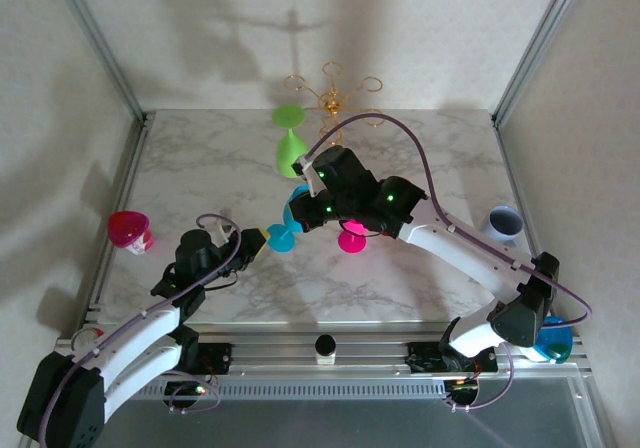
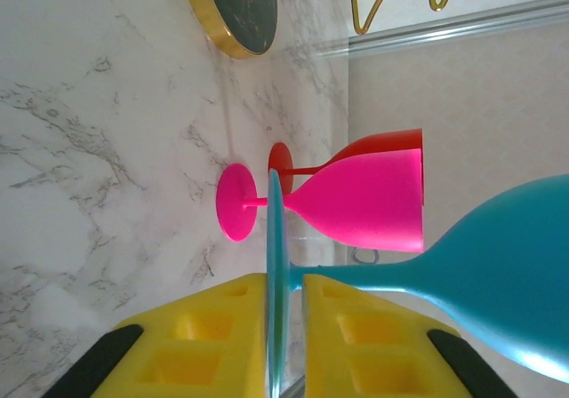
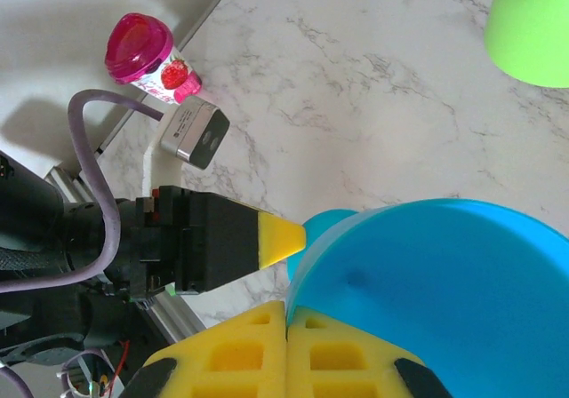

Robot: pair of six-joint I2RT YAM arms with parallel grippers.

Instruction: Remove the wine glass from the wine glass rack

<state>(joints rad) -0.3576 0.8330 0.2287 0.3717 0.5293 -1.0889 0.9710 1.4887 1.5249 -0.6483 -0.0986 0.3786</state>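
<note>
Left gripper: yellow fingers bracket the foot of the blue wine glass with a sliver of gap on one side, so grip or no grip can't be told. The glass is upright, well clear of the wine glass rack and low over the table.

Right gripper: pads meet, apparently pinching the bowl's rim. Lift-off looks done, with set-down and release left. A green glass, foot up, sits at the rack's left arm, hanging or not unclear.

Left wrist view adds a red glass just behind the pink glass; from above the right arm hides it.
</note>
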